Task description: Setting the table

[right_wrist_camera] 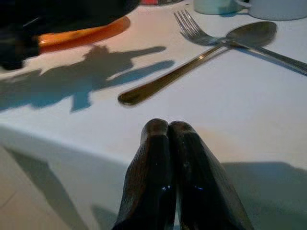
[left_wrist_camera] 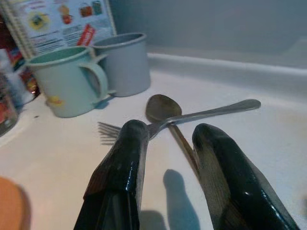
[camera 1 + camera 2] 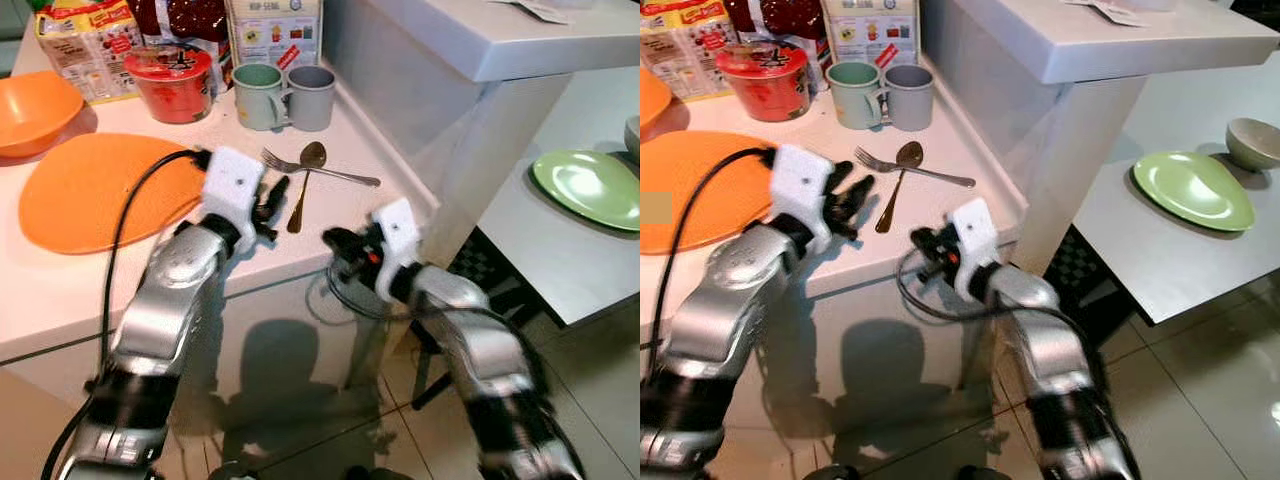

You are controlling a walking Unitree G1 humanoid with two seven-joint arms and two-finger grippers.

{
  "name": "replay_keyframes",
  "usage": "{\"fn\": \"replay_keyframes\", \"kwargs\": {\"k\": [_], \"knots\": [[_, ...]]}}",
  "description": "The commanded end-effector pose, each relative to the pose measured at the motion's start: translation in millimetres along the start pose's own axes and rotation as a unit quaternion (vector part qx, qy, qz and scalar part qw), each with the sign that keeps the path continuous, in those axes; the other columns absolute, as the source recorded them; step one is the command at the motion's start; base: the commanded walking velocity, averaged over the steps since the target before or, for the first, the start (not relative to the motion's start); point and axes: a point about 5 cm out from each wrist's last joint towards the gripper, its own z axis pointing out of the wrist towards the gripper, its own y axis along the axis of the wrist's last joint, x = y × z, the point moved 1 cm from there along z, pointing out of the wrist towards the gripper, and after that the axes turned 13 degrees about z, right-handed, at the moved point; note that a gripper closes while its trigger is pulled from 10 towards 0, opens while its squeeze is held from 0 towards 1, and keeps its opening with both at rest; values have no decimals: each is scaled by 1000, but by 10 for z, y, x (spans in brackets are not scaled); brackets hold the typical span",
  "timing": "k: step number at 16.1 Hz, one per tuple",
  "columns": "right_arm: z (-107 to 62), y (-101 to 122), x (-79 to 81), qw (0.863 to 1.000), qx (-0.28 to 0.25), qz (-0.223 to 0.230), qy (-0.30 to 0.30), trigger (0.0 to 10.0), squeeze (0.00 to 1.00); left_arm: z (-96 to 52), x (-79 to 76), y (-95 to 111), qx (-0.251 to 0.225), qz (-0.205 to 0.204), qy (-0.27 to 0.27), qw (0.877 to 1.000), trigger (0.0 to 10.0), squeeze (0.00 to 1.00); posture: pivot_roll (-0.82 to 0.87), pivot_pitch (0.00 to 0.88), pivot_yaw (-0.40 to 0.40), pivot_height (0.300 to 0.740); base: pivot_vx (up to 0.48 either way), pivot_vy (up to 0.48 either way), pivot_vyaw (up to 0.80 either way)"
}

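I see the brass-coloured metal spoon [image 3: 303, 186] w/ bowl toward mugs, handle toward me; left gripper [image 3: 274, 205] spread beside it, right gripper [image 3: 330, 240] clenched empty.

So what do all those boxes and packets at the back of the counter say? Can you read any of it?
White box behind the mugs: top line looks like "HOP-SENG", not certain; the small print and pictures below are too blurred.
Yellow box: red and white print, too blurred to read.
Red noodle cup: lid print unreadable.
Dark red packet: no legible words.
Teal mug: a small yellow mark, not readable.
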Motion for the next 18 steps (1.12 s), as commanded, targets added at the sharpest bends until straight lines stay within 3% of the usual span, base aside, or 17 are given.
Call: {"fn": "replay_keyframes", "kwargs": {"k": [1, 3, 5, 6, 8, 11, 13, 15, 18], "knots": [[-91, 107, 2, 1000, -12, -14, 0, 10000, 0, 55, 18, 12, -5, 11, -8, 1000, 10000, 0, -10, 34, -41, 740, 0, 0, 0], [-279, 499, 45, 997, -66, -49, -13, 10000, 0, 135, 54, -33, -1, 15, -9, 1000, 10000, 0, -23, 27, -43, 740, 0, 0, 0], [-443, 742, 114, 994, -86, -63, 1, 10000, 0, 186, 57, -74, 2, 14, -11, 1000, 10000, 0, -43, 16, -39, 740, 0, 0, 0], [-711, 936, 130, 992, -84, -90, 17, 10000, 0, 279, 36, -140, 7, 16, -25, 1000, 10000, 0, -74, 7, -18, 740, 0, 0, 0], [-839, 962, 118, 992, -80, -95, 13, 10000, 0, 369, -27, -142, 2, 22, -49, 999, 10000, 0, -89, 4, 3, 740, 0, 0, 0], [-835, 947, 140, 993, -84, -83, 0, 10000, 0, 478, -160, -71, -15, 29, -92, 995, 10000, 0, -93, 1, 29, 740, 0, 0, 0], [-815, 939, 205, 994, -84, -67, 1, 10000, 0, 585, -410, 49, -44, 40, -155, 986, 10000, 0, -91, 0, 38, 740, 0, 0, 0], [-805, 949, 217, 995, -83, -60, 1, 10000, 0, 616, -500, 87, -55, 39, -178, 982, 10000, 0, -90, 0, 39, 740, 0, 0, 0], [-785, 972, 180, 995, -83, -55, -8, 10000, 0, 618, -612, -50, -27, 12, -213, 976, 10000, 0, -93, 7, 37, 740, 0, 0, 0]]}}
